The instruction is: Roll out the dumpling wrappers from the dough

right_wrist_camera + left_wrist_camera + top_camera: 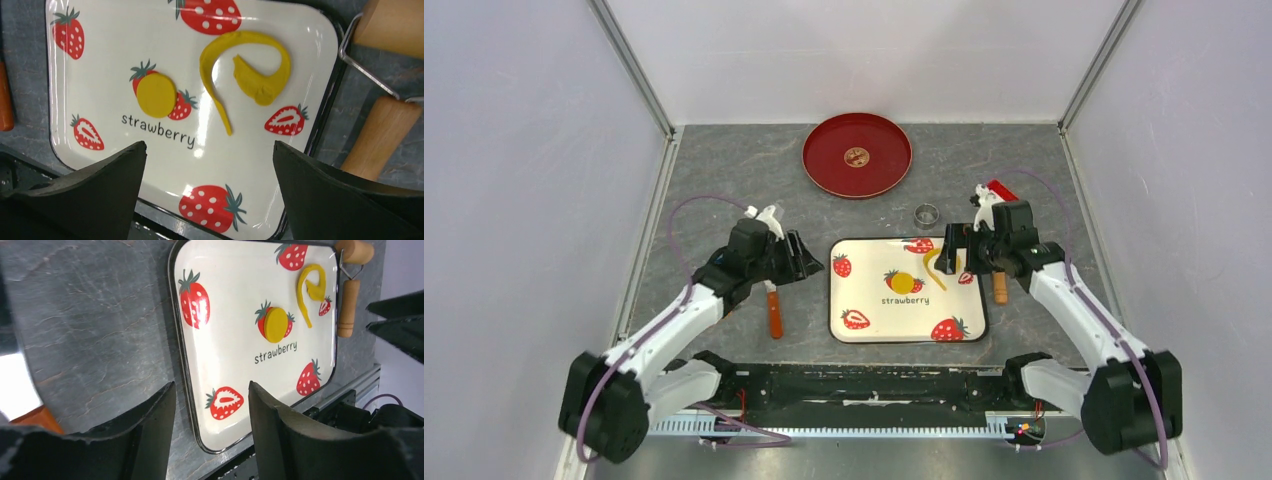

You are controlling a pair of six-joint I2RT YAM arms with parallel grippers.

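One dumpling wrapper [156, 95], a thin, smooth yellow round, lies flat at the middle of the glossy strawberry tray [100, 60], over a printed berry. Being round, it has no long axis. One curled yellow dough strip [250, 70] lies toward the tray's far right corner. One wooden rolling pin [1000, 288] lies just right of the tray on the grey stone-patterned bench [724, 170]. The left gripper [212, 395] is about half open and the right gripper [210, 147] has its jaws spread wide, both holding nothing.

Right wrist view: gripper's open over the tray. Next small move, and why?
Probably shift the right gripper toward the tray's front right, leaving the yellow disc. The disc lies cut and free on the tray, apart from the curled dough scrap, and the open, empty gripper sits nearer the scrap. The red plate looks like its destination.
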